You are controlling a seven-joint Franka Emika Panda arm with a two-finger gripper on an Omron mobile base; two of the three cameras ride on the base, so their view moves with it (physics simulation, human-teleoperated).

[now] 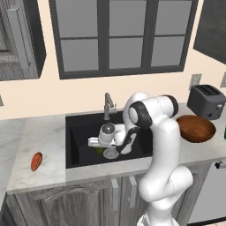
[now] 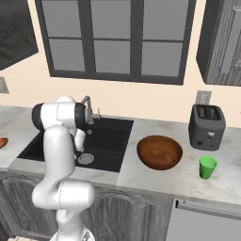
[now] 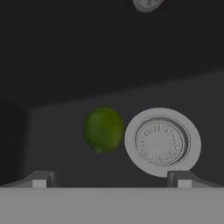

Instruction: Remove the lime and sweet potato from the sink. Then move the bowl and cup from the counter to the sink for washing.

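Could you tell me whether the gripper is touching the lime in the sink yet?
Apart. In the hand view, the lime lies on the dark sink floor beyond the open gripper, with bare floor between it and both fingertips.

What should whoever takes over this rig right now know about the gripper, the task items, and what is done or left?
Gripper: open, empty, down in the sink, lime between and ahead of its fingertips.
Lime: on the sink floor beside the drain.
Sweet potato: out, on the counter left of the sink.
Bowl and cup: on the counter right of the sink.
Done: sweet potato removed.
Left: take out the lime, then put bowl and cup into the sink.
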